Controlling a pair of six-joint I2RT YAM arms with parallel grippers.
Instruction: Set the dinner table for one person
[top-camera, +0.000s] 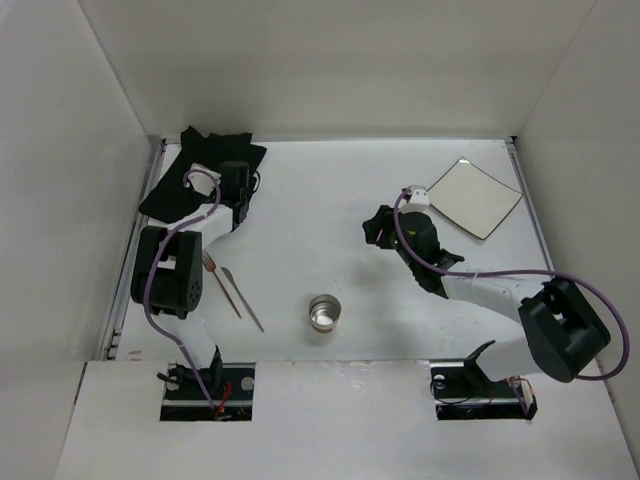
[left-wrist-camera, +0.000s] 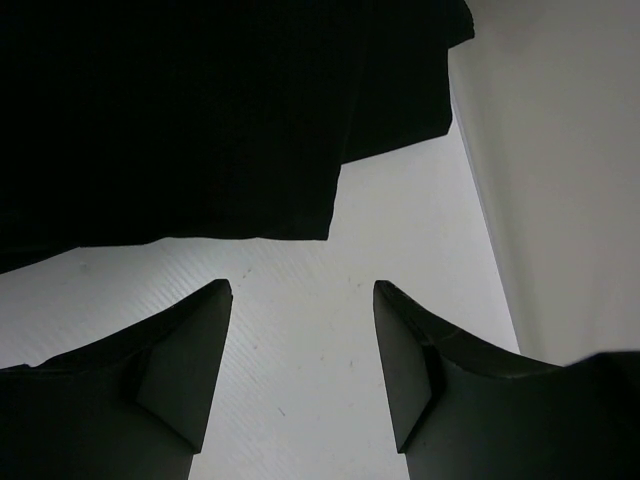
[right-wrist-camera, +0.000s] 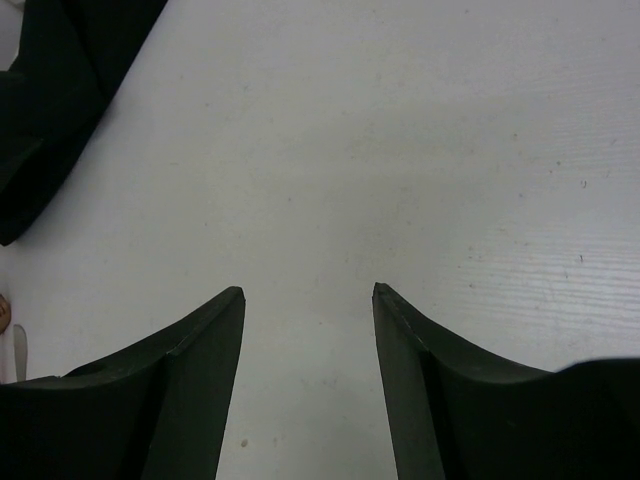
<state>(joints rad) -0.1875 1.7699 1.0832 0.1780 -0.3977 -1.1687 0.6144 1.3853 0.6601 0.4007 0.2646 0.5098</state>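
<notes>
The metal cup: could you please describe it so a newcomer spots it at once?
On the white dinner table, look near the middle of its front edge. The metal cup stands there, round and shiny, unlike the thin cutlery to its left.

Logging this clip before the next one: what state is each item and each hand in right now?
Left hand: open, holding nothing, at the cloth's edge.
Right hand: open, holding nothing.
Cloth: rumpled, not spread flat.
Plate: lying flat, empty.
Cup: upright, looks empty.
Fork: lying flat beside the knife.
Knife: lying flat.
</notes>
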